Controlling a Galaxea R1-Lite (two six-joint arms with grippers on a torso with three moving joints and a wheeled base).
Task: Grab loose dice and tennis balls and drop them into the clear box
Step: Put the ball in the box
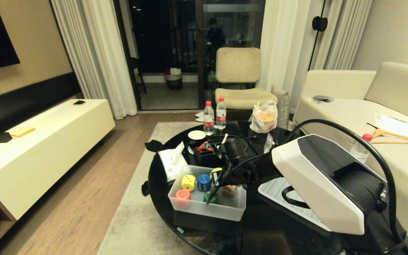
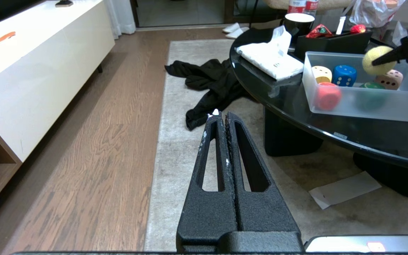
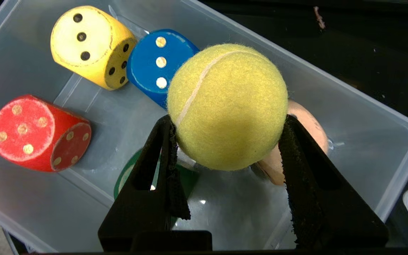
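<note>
Fingers: the right gripper (image 3: 227, 141) is closed on one tennis ball (image 3: 228, 106), one black finger (image 3: 161, 156) pressed to each side of it; the ball is held above the open clear box (image 3: 395, 166), over its interior. The left gripper (image 2: 221, 118) is parked off to the side of the table above the rug, its fingers pressed together with nothing between them.

Tennis balls, counted: one, the ball in the grip.

Dice, counted: five, all lying inside the clear box.
- One yellow die (image 3: 90, 46), dark pips, beside the blue.
- One blue die (image 3: 154, 63), pale pips, partly hidden behind the ball.
- One red-orange die (image 3: 37, 132), near the box's front corner.
- One green die (image 1: 211, 197), largely covered by the finger; only an edge is seen, so its face cannot be read.
- One beige die (image 1: 229, 190), partly behind the ball.

Containers: one clear box, set on the round black table (image 1: 161, 198), holding the five dice. One black organiser tray (image 2: 331, 44) is placed just behind it, holding small items too indistinct to name. One flat ribbed lid (image 1: 275, 193) is laid beside the box.

Also on the table: two water bottles (image 1: 214, 118), one cup (image 1: 197, 136), one plastic bag (image 1: 264, 117).
</note>
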